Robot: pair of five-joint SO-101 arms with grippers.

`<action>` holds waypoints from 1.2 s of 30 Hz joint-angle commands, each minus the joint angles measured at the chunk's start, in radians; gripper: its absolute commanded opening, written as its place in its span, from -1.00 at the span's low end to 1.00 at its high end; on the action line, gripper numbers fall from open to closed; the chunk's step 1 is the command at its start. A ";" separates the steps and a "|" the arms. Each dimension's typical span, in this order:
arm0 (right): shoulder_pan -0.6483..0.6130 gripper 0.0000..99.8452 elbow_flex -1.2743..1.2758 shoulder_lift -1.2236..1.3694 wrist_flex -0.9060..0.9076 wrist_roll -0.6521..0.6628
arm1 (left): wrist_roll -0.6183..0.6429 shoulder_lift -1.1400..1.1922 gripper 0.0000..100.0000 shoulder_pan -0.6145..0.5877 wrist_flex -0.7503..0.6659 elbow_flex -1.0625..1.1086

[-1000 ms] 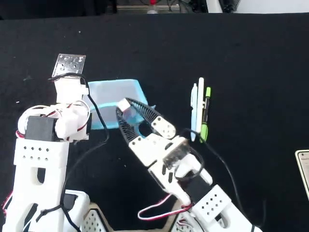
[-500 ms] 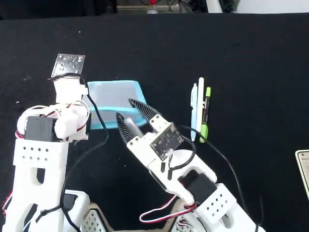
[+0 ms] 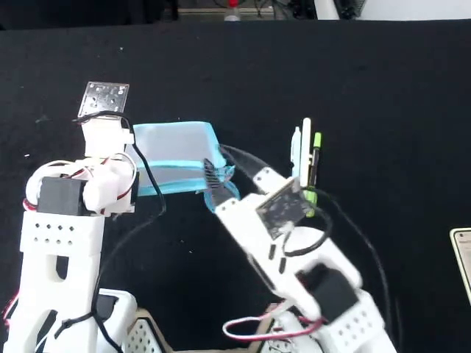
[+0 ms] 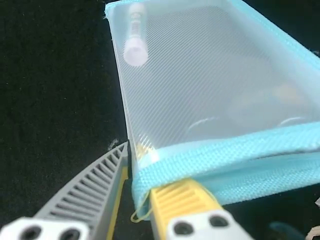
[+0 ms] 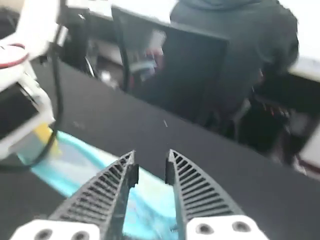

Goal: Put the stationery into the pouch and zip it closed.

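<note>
A translucent pouch (image 3: 176, 151) with a teal zipper band lies on the black table left of centre. My left gripper (image 4: 134, 167) is shut on the pouch's (image 4: 200, 85) corner at the zipper band. A white cylindrical item (image 4: 135, 35) lies inside near the far end. My right gripper (image 3: 215, 169) hangs at the pouch's right end, just over the teal edge (image 5: 75, 155). The right gripper (image 5: 150, 156) is narrowly open with nothing between its fingers. Two pale pens (image 3: 300, 151) and a green highlighter (image 3: 316, 158) lie side by side to the right, their near ends behind the right arm.
A phone sits at the table's right edge. A small metal plate (image 3: 107, 98) is mounted on the left arm (image 3: 96, 187). Bare black cloth stretches behind the pouch and right of the pens.
A second ago the right gripper held a small white item over the pouch. It has since swung right to the pouch's right end, and its fingers hold nothing. The left arm kept still.
</note>
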 commanded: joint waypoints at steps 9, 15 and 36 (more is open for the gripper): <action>0.609 -0.81 -0.105 0.015 0.663 0.278 | 0.011 -0.009 -0.94 0.004 0.011 0.002; 0.580 -0.80 -0.171 0.243 0.868 0.453 | 0.011 -0.009 -0.94 0.007 0.011 0.002; 0.408 -0.65 -0.263 0.874 0.868 0.743 | 0.012 -0.009 -0.94 -0.142 0.005 -0.018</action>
